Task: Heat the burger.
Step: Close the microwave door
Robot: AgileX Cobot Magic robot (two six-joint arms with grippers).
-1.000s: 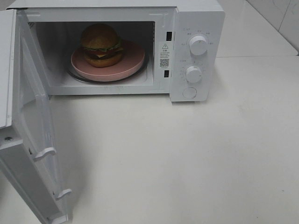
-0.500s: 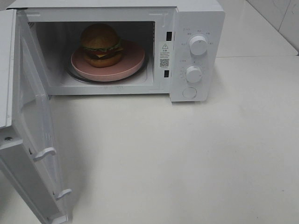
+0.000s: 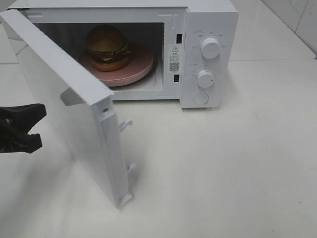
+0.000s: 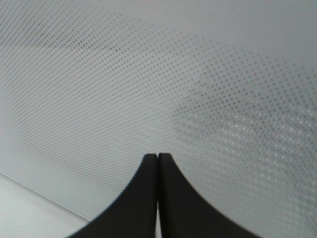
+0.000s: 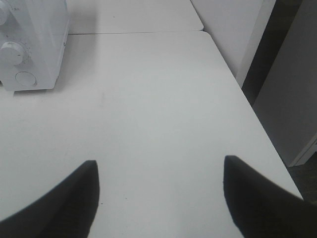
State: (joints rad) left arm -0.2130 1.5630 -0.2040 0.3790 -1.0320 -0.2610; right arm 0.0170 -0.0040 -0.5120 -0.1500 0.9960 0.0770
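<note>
Facing the outer side of the microwave's door [image 3: 74, 109], the left jaws are clenched, black fingertips [image 4: 147, 171] tip to tip with nothing between them. They stand very near the door's dotted panel, but contact cannot be confirmed. The right jaws are released and empty, fingertips [image 5: 86, 186] spread wide over bare counter [image 3: 223, 163], well off to the control-panel side of the microwave [image 3: 208, 20]. The door stands roughly half open, its latch hooks [image 3: 126, 123] apart from the slots [image 3: 178, 37] in the microwave's front frame. The burger [image 3: 106, 47] sits upright on the pink plate [image 3: 143, 62] inside the microwave's cavity, set toward the hinge side of the plate. Judged step: closing the door; the upper knob [image 3: 210, 48] and lower knob [image 3: 205, 78] on the microwave's panel await setting after that.

Risks noted:
- Clenched tips pushing on a smooth panel may slide off as the door's angle changes, leaving it ajar.
- A weak push may stop short of the latch, and the microwave would likely not start.
- An overly firm push may shift the microwave on the counter or jolt the tall burger.
- The right jaws lie far from the knobs and must approach without striking the microwave's front.
</note>
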